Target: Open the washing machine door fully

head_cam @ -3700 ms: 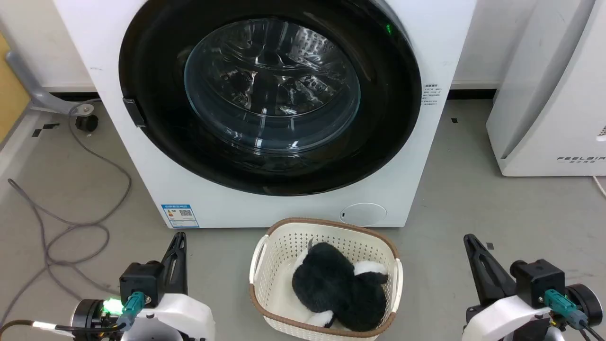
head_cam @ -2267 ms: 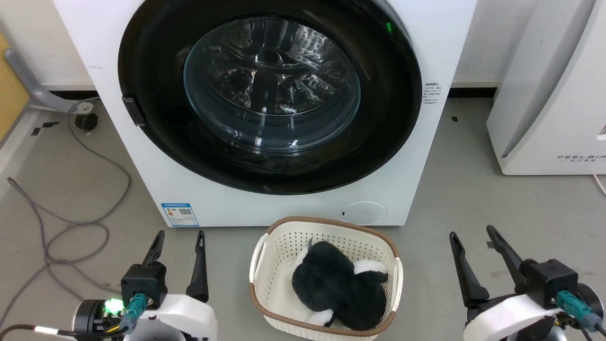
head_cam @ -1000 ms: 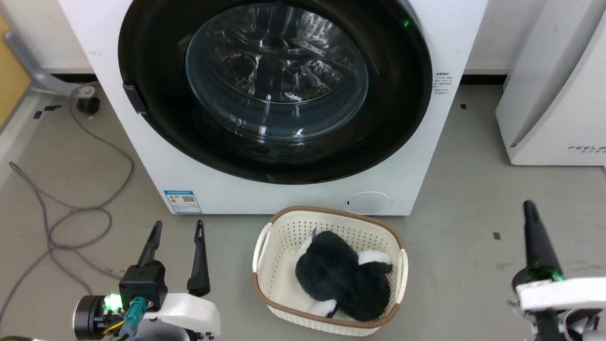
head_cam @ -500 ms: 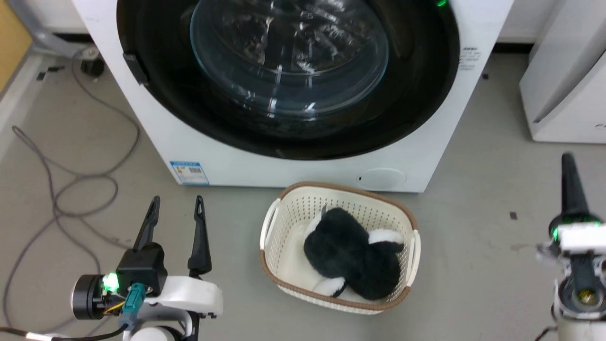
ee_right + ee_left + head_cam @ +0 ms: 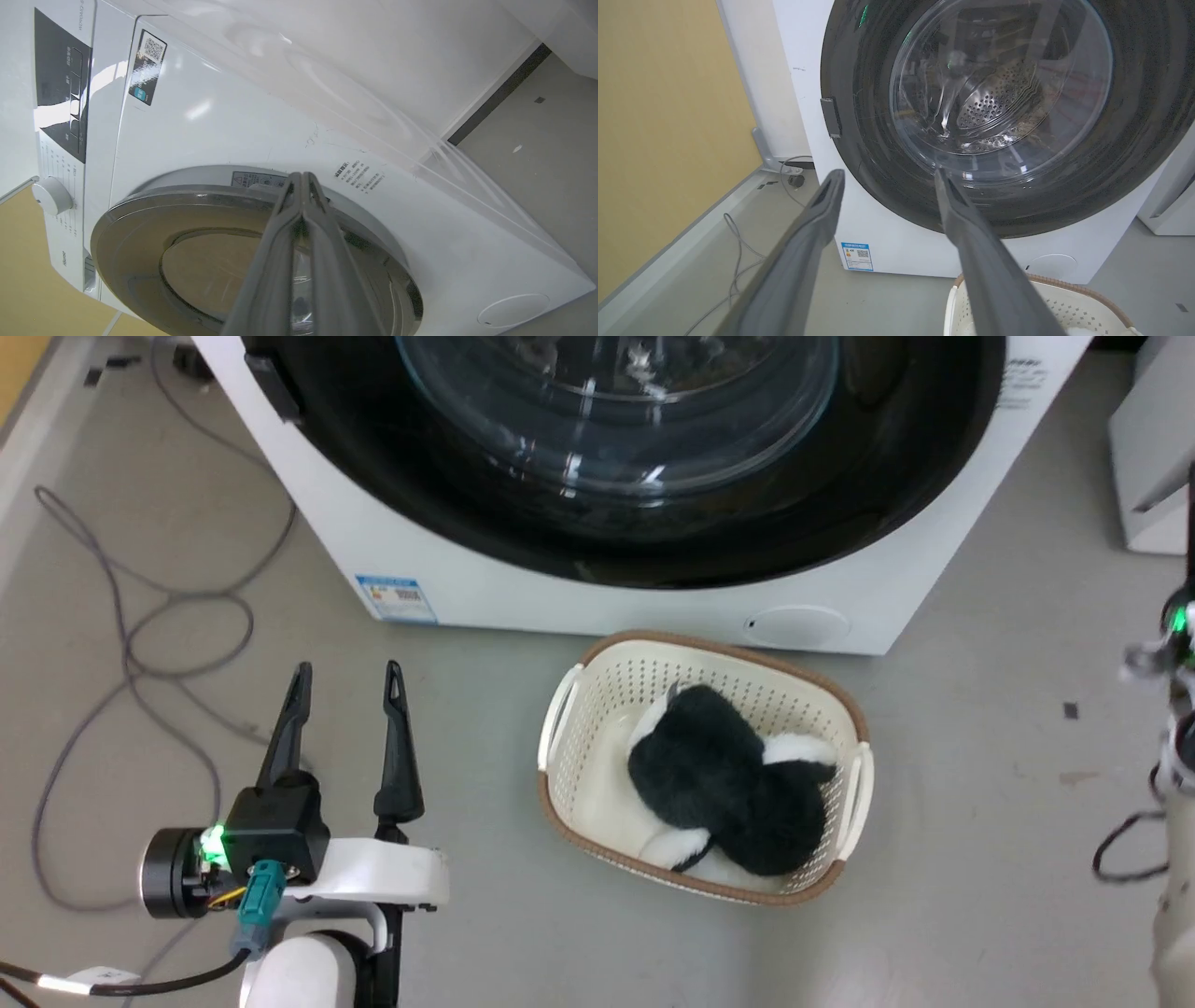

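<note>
The washing machine door (image 5: 934, 476), a glossy black disc with a clear glass bowl (image 5: 616, 420) at its centre, stands slightly ajar from the white washer front. A small dark catch (image 5: 830, 116) sits on its left rim. My left gripper (image 5: 347, 670) is above the floor, left of the basket and short of the washer. It is open with nothing between its fingers, which point at the door (image 5: 859, 154). My right gripper (image 5: 302, 177) is shut on nothing and points at the door's right rim (image 5: 140, 219). Its arm (image 5: 1174, 644) stands at the right edge.
A cream basket (image 5: 562, 709) holding a black and white plush toy (image 5: 728, 784) stands on the floor before the washer. Grey cables (image 5: 140, 635) loop at the left. A white air purifier (image 5: 1153, 476) stands at the right, and a yellow wall (image 5: 658, 140) at the left.
The head camera has tipped down and moved closer, so the whole picture has shifted. My right gripper has shut and moved along the right edge. My left gripper opened early on and stays open.
</note>
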{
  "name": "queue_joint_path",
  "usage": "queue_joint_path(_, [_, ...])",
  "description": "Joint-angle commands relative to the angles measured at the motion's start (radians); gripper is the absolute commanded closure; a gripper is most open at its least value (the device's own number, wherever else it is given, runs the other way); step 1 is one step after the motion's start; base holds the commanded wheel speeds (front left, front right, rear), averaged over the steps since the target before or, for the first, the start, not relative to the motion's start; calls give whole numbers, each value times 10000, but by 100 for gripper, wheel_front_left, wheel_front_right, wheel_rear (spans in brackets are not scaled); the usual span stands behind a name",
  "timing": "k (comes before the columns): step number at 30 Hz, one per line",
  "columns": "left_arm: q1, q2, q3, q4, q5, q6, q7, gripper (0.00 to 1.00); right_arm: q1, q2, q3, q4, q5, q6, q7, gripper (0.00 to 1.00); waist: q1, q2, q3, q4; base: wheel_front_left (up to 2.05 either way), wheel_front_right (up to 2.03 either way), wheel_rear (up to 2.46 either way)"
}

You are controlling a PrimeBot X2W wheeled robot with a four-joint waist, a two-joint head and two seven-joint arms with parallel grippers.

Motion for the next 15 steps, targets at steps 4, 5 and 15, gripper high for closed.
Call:
queue_joint_path(4, [-364, 4, -67, -109, -100, 175, -164, 0, -1189, -424, 207, 651, 382, 9, 157, 100, -1, 0, 514, 264, 0, 0, 0])
queue_joint_path(5, [-419, 4, -80, -124, -111, 200, -185, 0, -1413, -497, 269, 776, 416, 9, 191, 100, -1, 0, 606, 307, 0, 0, 0])
queue_joint_path(15, [-869, 4, -214, -230, -179, 413, -394, 0, -3549, -1205, 843, 1953, 988, 10, 766, 100, -1, 0, 1358, 730, 0, 0, 0])
